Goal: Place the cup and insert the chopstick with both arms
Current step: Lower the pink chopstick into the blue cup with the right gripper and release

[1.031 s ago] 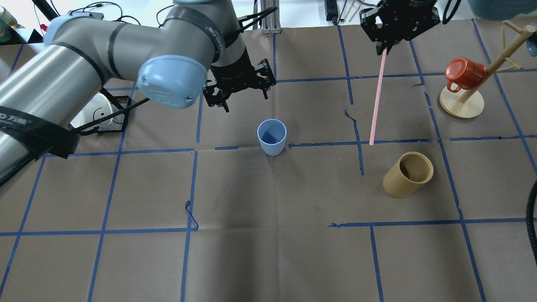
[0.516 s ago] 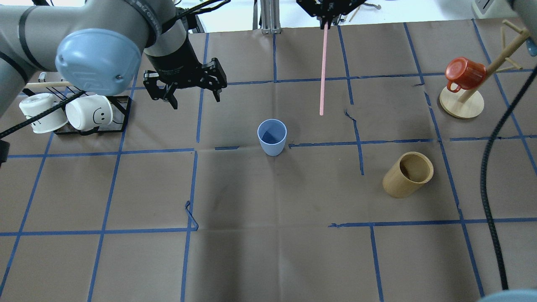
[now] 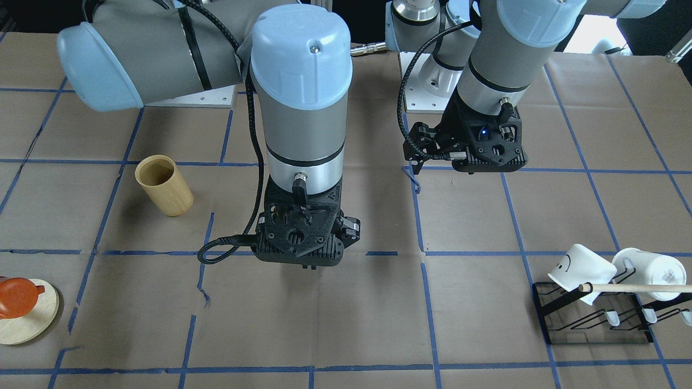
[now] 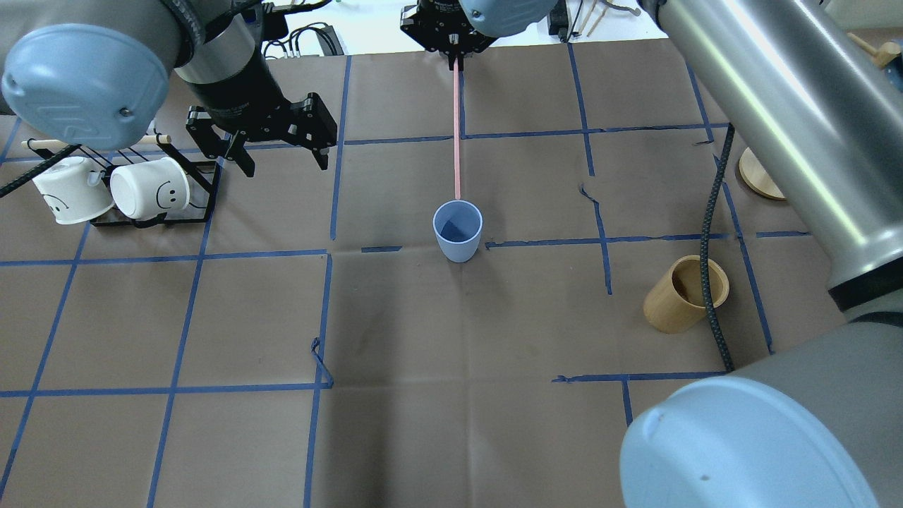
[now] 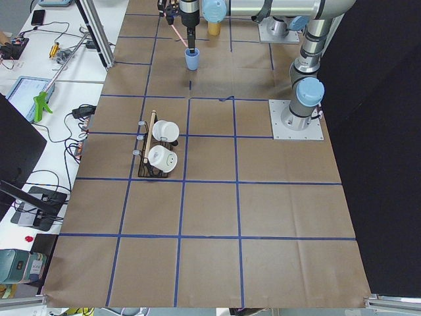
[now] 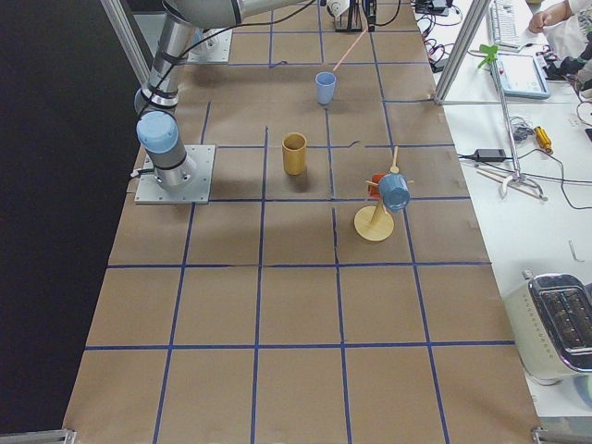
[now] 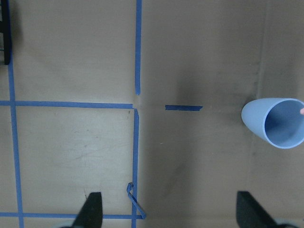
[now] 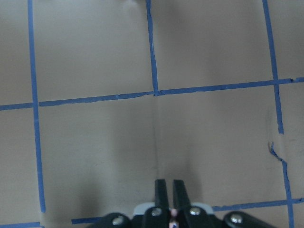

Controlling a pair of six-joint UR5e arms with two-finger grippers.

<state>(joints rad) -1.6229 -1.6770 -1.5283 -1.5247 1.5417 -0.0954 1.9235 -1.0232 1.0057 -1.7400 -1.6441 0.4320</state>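
The light-blue cup [image 4: 457, 229] stands upright near the table's middle; it also shows in the left wrist view [image 7: 275, 122]. My right gripper [image 4: 455, 58] is shut on the top of a pale-pink chopstick [image 4: 456, 134], which hangs down with its lower tip at the cup's far rim. That tip shows over the cup's mouth in the left wrist view [image 7: 301, 110]. My left gripper [image 4: 282, 161] is open and empty, left of the cup and beside the mug rack. In the front-facing view the right gripper [image 3: 300, 259] hides the cup.
A tan wooden cylinder [image 4: 684, 293] stands right of the cup. A black rack [image 4: 204, 190] with two white mugs [image 4: 144, 189] is at the far left. A mug tree's round base [image 4: 756, 175] is at the far right. My right arm's cable [image 4: 711, 233] hangs over the cylinder.
My right gripper has carried the chopstick leftwards until its tip reached the cup. My left gripper has moved left, away from the cup, toward the rack.
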